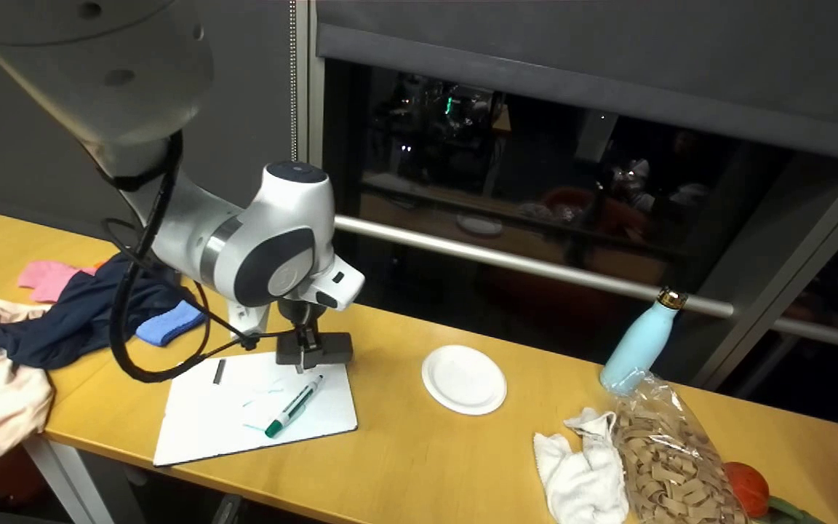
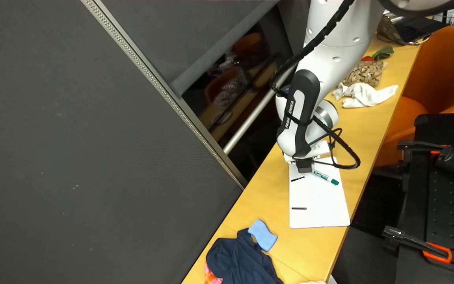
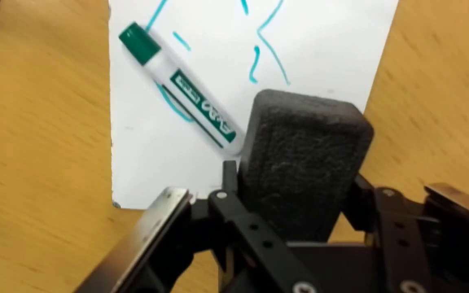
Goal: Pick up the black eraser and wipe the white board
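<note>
One black eraser [image 3: 303,154], clamped in the gripper [image 3: 295,185], blue bottle [image 1: 641,343] (only in an exterior view).

Wooden table [image 1: 401,451] bearing white board [image 1: 204,415], plate [image 1: 464,380], blue bottle [image 1: 639,348], white cloth [image 1: 585,480], clear bag [image 1: 670,458]

Every view looks down on the whiteboard [image 2: 320,199].

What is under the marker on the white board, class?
In the wrist view, the white board lies beneath the marker, and teal lines run up to the marker's edges. Whether they continue underneath is hidden.
</note>
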